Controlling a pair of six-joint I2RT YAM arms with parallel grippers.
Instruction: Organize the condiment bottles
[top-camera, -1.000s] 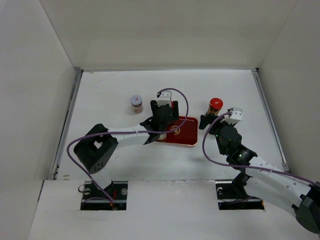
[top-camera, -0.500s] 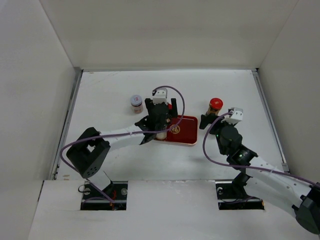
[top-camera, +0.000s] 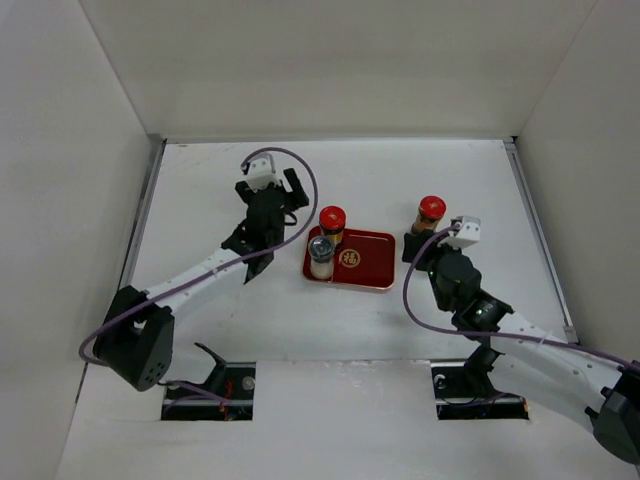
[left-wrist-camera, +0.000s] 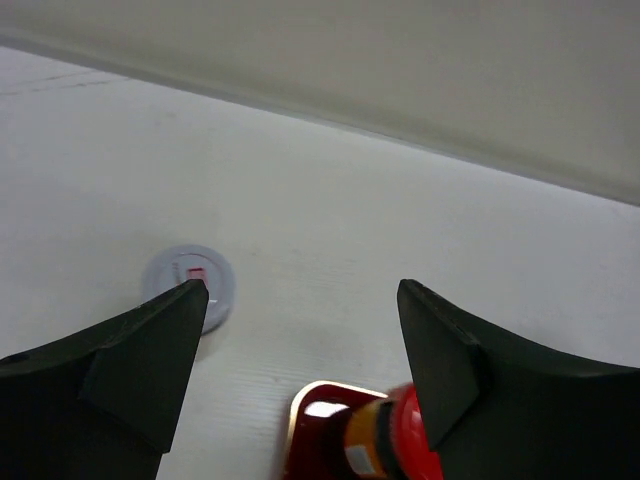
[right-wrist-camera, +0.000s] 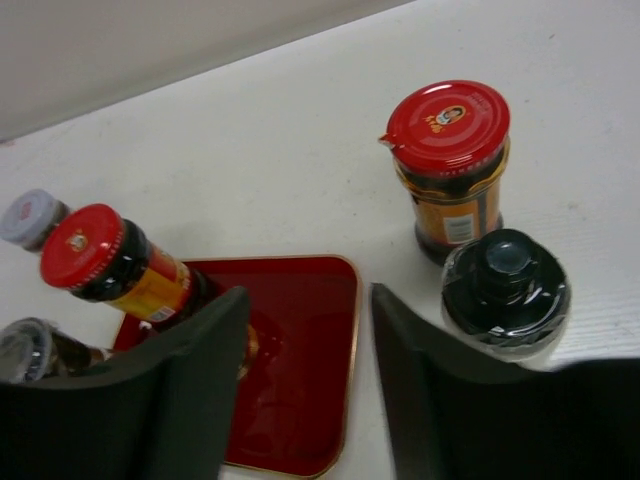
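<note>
A red-capped jar (top-camera: 332, 220) and a silver-grey-capped jar (top-camera: 321, 250) stand on the left end of the red tray (top-camera: 368, 262). A second red-capped jar (top-camera: 431, 210) stands on the table right of the tray. Beside it is a black-capped jar (right-wrist-camera: 505, 285), which my right arm hides in the top view. The pale-capped jar (left-wrist-camera: 190, 283) stands left of the tray, below my left gripper (top-camera: 283, 205), which is open and empty. My right gripper (top-camera: 415, 248) is open and empty over the tray's right edge (right-wrist-camera: 345, 340).
White walls close the table at the back and on both sides. The tray's right half (right-wrist-camera: 290, 380) is bare. Purple cables loop off both wrists.
My left gripper has left the tray and swung back and to the left, uncovering the two jars on the tray and covering the pale-capped jar in the top view. My right arm has barely moved.
</note>
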